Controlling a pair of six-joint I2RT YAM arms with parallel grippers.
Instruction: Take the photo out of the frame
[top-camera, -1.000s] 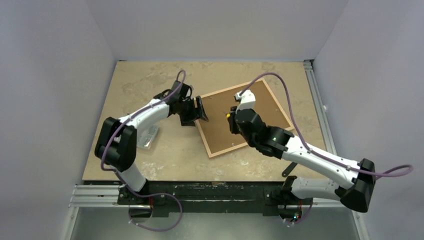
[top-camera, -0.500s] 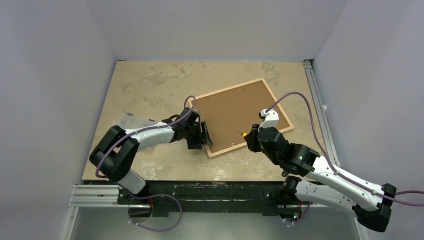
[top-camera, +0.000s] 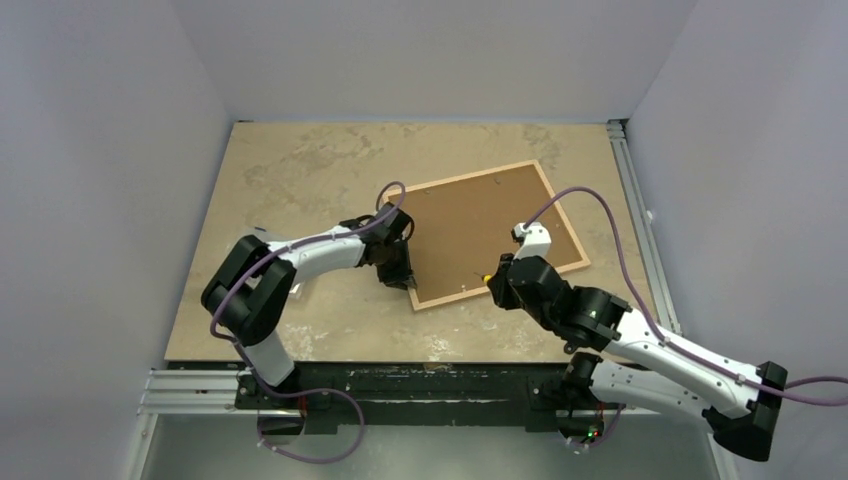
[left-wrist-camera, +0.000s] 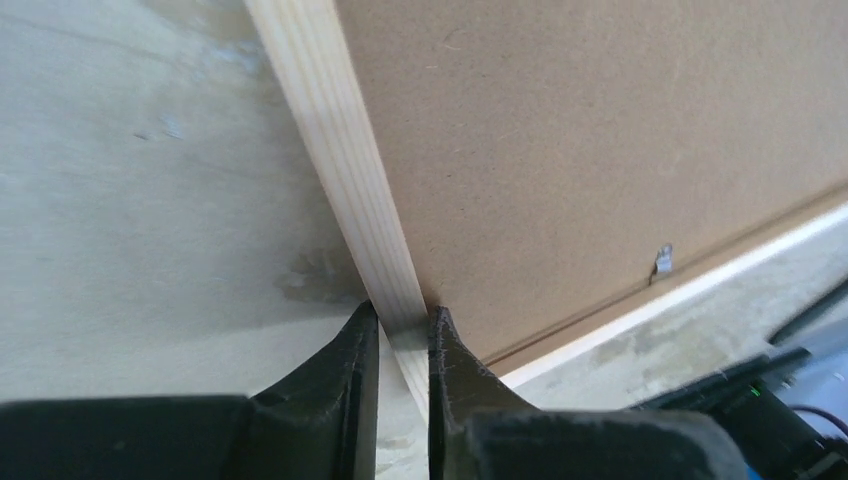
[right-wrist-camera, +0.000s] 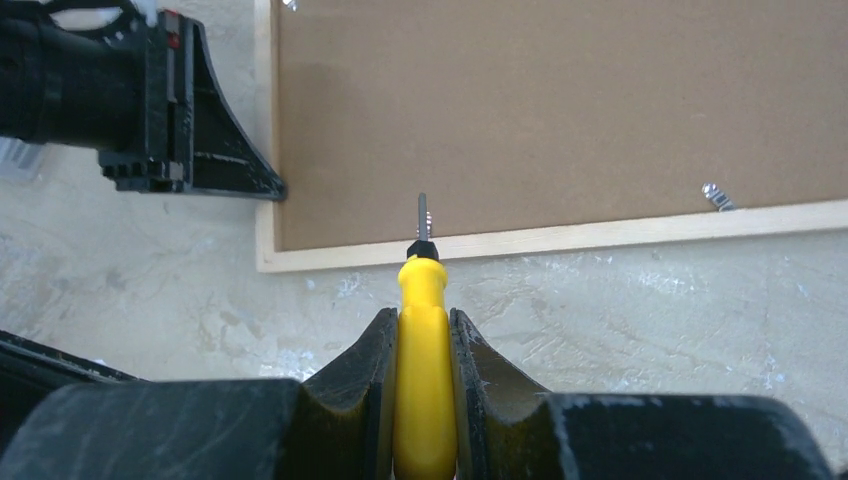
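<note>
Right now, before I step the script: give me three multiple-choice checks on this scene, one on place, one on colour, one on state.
1. Where is the left tool closed?
A) on the frame, its wood rail near a corner
B) on nothing, hanging open
C) on the table edge

2. What colour is the handle of the screwdriver in the right tool?
A) red
B) yellow
C) blue

3. How does the frame lie?
A) photo side up
B) backing board up
C) standing on edge

Key:
1 A: the left wrist view shows it pinching the pale rail.
2 B: the clamped handle is yellow.
3 B: only brown board shows inside the rails.
</note>
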